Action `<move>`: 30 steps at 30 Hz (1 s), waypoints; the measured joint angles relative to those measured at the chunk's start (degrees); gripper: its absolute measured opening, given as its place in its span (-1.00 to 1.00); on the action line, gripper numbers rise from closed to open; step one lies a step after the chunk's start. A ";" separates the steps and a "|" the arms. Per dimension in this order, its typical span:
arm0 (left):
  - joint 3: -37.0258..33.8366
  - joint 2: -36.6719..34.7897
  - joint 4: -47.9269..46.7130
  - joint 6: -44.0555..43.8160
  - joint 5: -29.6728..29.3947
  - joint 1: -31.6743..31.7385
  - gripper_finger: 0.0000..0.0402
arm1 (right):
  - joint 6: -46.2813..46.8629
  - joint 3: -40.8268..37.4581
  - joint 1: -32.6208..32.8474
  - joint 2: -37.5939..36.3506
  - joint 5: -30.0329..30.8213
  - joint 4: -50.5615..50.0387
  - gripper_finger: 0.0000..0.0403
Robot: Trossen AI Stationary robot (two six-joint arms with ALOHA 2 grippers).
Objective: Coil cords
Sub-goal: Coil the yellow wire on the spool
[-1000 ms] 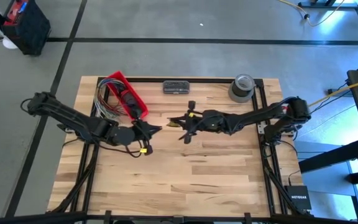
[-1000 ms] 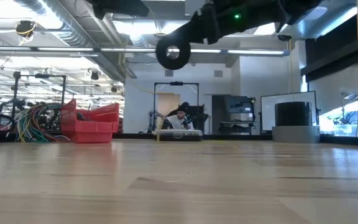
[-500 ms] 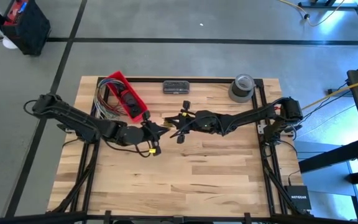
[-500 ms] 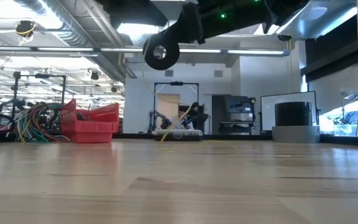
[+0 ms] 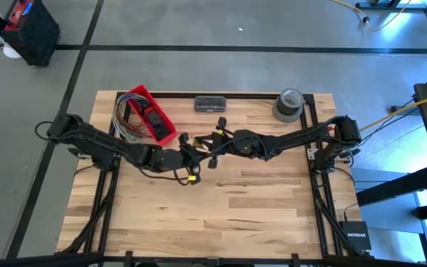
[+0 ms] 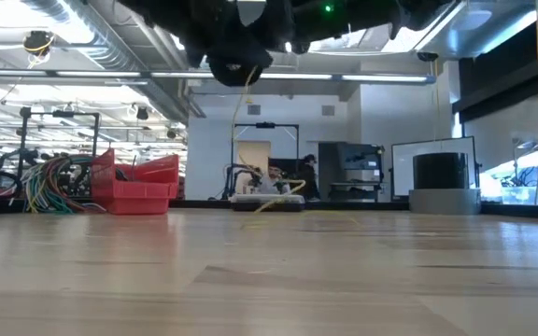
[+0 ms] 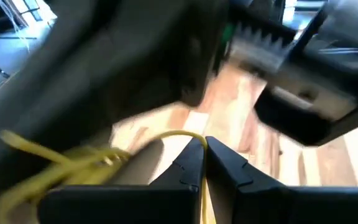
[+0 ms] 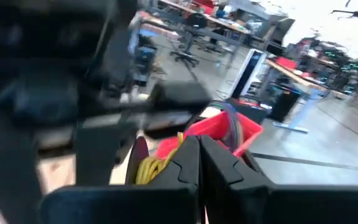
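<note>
A thin yellow cord (image 7: 73,163) runs between my two grippers, which meet high above the middle of the table. My left gripper (image 5: 196,150) is shut on it; the cord loops away from its tips. My right gripper (image 5: 207,142) is shut just beyond, with a bunch of cord loops (image 8: 153,165) beside its fingers. In the low view a strand (image 6: 247,103) hangs from the grippers, and its lower end (image 6: 276,198) curls on the table at the far side. My left gripper pinches the cord (image 7: 191,134) between its two fingertips, at the bend of a loop. The cord is lifted clear there and trails off slack to one side. My right gripper is shut with a strand (image 8: 179,140) at its fingertips. The loops hang beside the fingers; I cannot tell which strand it has.
A red bin (image 5: 153,115) with multicoloured wires (image 5: 127,119) stands at the far left. A dark flat box (image 5: 210,103) and a grey tape roll (image 5: 288,104) stand along the far edge. Bare wood (image 5: 228,208) fills the near half.
My left gripper has gone toward the table's right edge and a little down, up to my right gripper. My right gripper has shifted slightly toward the left edge. A strand of cord now hangs from the grippers down toward the table.
</note>
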 joint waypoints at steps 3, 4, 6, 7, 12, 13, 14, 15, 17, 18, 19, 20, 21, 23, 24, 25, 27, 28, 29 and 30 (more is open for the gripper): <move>0.01 1.16 0.59 0.07 -0.39 0.74 -0.99 | 0.02 1.42 0.02 0.00 1.24 -0.23 -0.99; 0.01 1.34 0.85 0.10 -0.55 1.02 -0.99 | 0.03 1.84 0.02 0.00 1.59 -0.57 -0.99; 0.05 1.85 1.00 0.02 -0.90 1.49 -0.98 | 0.86 2.73 -0.02 0.00 1.67 -0.94 -0.99; 0.05 2.12 1.13 0.02 -0.96 1.71 -0.98 | 1.26 3.02 -0.04 -0.17 1.73 -0.94 -0.99; 0.28 2.09 0.46 0.19 -0.69 2.34 -0.98 | 1.36 3.26 0.04 -3.69 0.88 -1.43 -0.99; 0.34 2.07 0.32 0.28 -0.62 2.34 -0.98 | 1.36 3.26 0.04 -4.92 0.33 -2.19 -0.99; 0.34 1.99 0.23 0.64 -0.55 2.34 -0.99 | 1.36 3.24 0.04 -6.01 -0.34 -2.69 -0.99; 0.38 1.97 0.44 1.27 -0.50 2.32 -0.99 | 1.45 3.24 0.06 -7.25 -0.79 -2.99 -0.99; 0.51 1.95 1.03 1.52 -0.32 2.30 -0.99 | 1.45 3.24 0.11 -9.80 -1.53 -4.75 -0.99; 0.51 1.94 1.08 1.51 -0.39 2.30 -0.98 | 1.48 3.24 0.11 -10.79 -1.62 -5.29 -0.99; 0.52 1.93 1.09 1.52 -0.38 2.30 -0.98 | 1.49 3.24 0.09 -11.60 -1.66 -5.86 -0.99; 0.46 1.93 1.09 1.52 -0.32 2.32 -0.98 | 1.51 3.24 0.09 -12.39 -1.83 -6.47 -0.99; 0.44 1.97 1.09 1.52 -0.23 2.30 -0.98 | 1.53 3.24 0.09 -13.17 -2.07 -7.27 -0.99; 0.38 2.06 1.10 1.53 -0.05 2.27 -0.99 | 1.53 3.24 0.09 -14.97 -2.48 -9.78 -0.99; 0.38 2.06 1.16 1.53 -0.02 2.24 -0.99 | 1.55 3.24 0.09 -15.88 -2.54 -10.94 -0.99; 0.38 2.04 1.22 1.53 -0.02 2.24 -0.99 | 1.56 3.24 0.09 -16.78 -2.71 -12.21 -0.99; 0.38 2.06 1.52 1.68 0.06 2.24 -0.99 | 1.82 3.24 0.09 -18.52 -3.95 -14.83 -0.99; 0.32 2.09 1.47 1.85 0.19 2.24 -0.98 | 2.19 3.24 0.07 -19.21 -4.45 -15.87 -0.99; 0.31 2.11 1.43 2.08 0.21 2.24 -0.98 | 2.54 3.24 0.07 -19.75 -4.74 -16.04 -0.99; 0.31 2.14 1.42 2.45 0.23 2.24 -0.98 | 2.66 3.24 0.07 -20.14 -5.08 -16.04 -0.99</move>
